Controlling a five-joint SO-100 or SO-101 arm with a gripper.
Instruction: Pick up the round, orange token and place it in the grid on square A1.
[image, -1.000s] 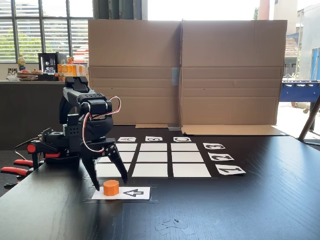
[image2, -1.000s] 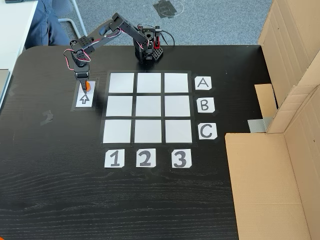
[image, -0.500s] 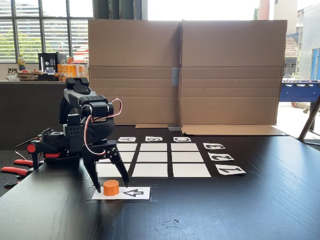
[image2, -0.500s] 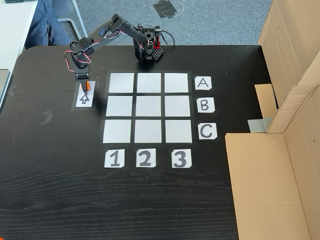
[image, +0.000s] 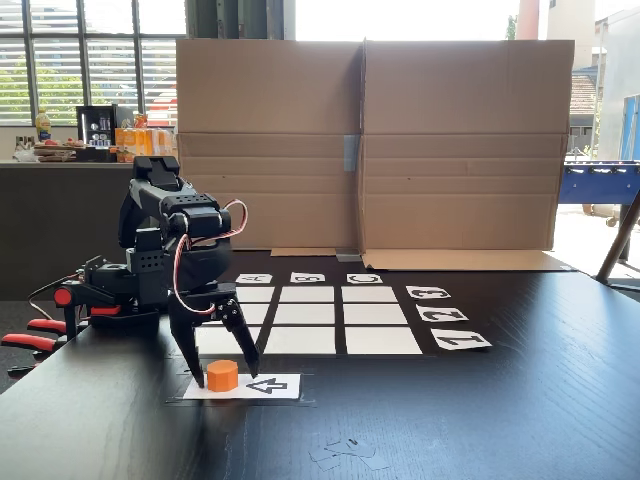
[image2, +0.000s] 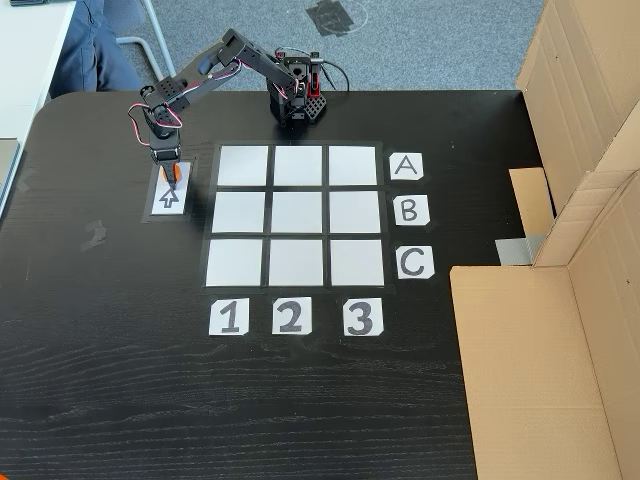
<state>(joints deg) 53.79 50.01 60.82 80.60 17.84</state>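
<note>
Orange token (image: 222, 375) sits between the gripper's (image: 224, 376) spread fingers, now lower.

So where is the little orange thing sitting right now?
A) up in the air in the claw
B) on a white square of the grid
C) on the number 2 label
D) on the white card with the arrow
D: the token rests on the arrow card, between the open fingers of the gripper, beside the grid.

Matt plastic, plain paper, dark wood grain

Orange token (image: 222, 375) of smooth matt plastic; grid (image2: 296, 216) of flat white paper; gripper (image: 223, 372) in black plastic, faintly glossy; table (image2: 300, 400) of dark grained wood with sheen; dull brown cardboard (image: 365, 140) at far edge
</note>
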